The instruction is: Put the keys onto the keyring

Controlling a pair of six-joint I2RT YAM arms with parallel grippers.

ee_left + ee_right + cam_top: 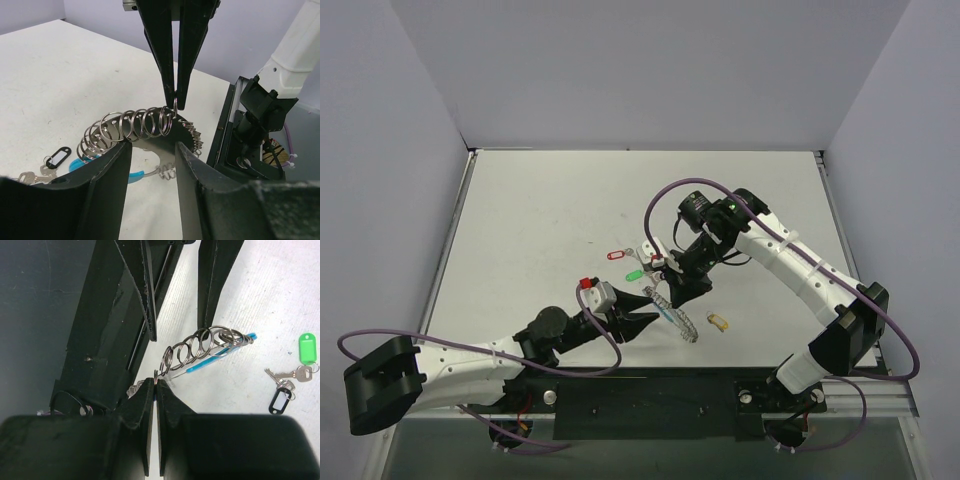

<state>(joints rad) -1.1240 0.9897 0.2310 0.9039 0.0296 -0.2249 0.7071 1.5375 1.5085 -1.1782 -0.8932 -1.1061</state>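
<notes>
Keyring of silvery coiled wire with one bright blue curved plastic segment (pixel 140 122) hangs in the air above the front middle of the white table (pixel 540 220), between the two arms. The whole coil is raised off the surface. The right pincer (pixel 156 382) is closed to a sliver, nipping a single wire loop at one end. The left pincer (pixel 151 147) stands wide, one black finger on each side of the coil (whether either finger touches the wire cannot be told). The blue segment is at the far end of the keyring from the pinched loop.

None of the keys is on the keyring. The small silver key with a green oblong plastic tag (pixel 307 347) and the small silver key with a black oblong tag (pixel 280 400) lie together on the table, their metal parts overlapping. The red-tagged key (pixel 614 254) lies just beyond them, to the left. The yellow-tagged key (pixel 718 321) lies alone, just right of the coil.
</notes>
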